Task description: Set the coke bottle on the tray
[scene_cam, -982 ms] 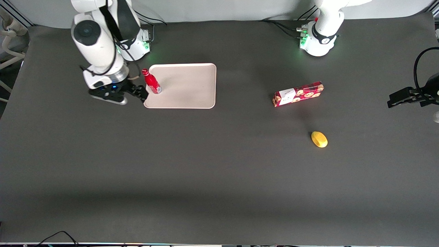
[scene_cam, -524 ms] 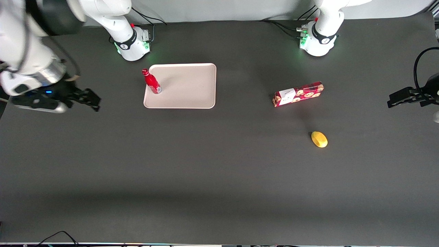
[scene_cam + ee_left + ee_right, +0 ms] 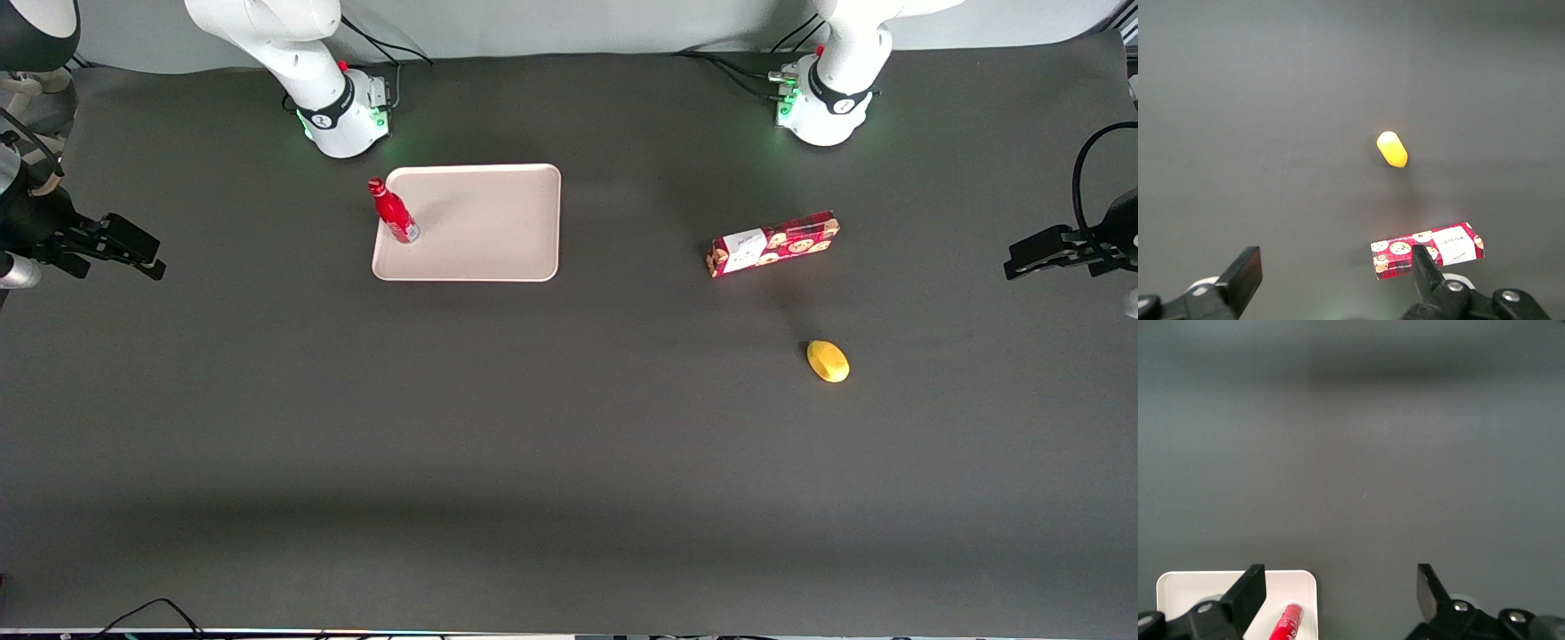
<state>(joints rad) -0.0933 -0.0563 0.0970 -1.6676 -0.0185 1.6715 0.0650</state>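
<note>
in the front view, the coke bottle (image 3: 392, 211) is seen standing on the tray (image 3: 498, 222), near its edge toward the working arm's end of the worktop (image 3: 569, 444). the gripper (image 3: 133, 253) has been withdrawn farther from the tray than half a second ago. in the right wrist view, the fingers (image 3: 1248, 592) are seen spread apart and empty.

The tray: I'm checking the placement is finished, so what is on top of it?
Only the coke bottle stands upright on the tray, near its working-arm edge. The rest of it is bare. The open hand is well clear, empty.
</note>
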